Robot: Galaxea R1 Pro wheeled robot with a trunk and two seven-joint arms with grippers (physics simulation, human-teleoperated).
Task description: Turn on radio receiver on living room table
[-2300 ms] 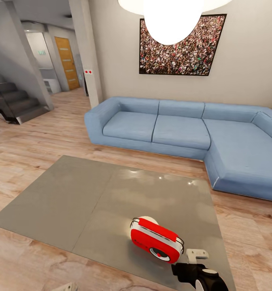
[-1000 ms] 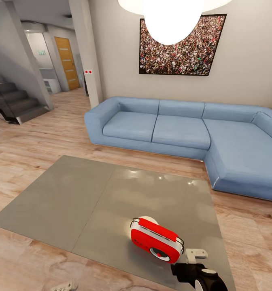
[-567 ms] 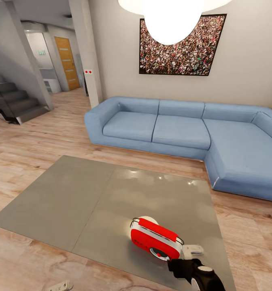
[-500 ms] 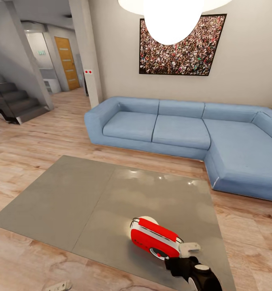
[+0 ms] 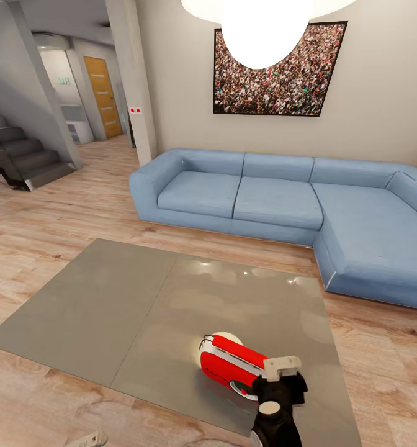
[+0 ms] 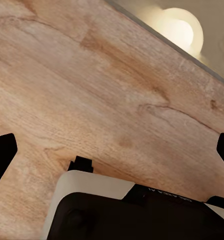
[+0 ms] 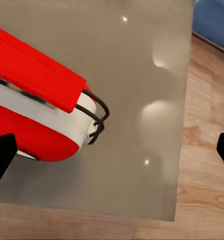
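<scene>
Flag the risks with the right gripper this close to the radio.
1. The radio receiver sits near the table's front edge; a sideways push from the right gripper could slide it off.
2. The gripper overlaps the radio's right end, beside the dial, so a press may miss the control.
3. The thin handle could snag a finger.

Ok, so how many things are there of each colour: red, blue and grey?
Red: 1, the radio
Blue: 1, the sofa
Grey: 1, the table
Total: 3
</scene>
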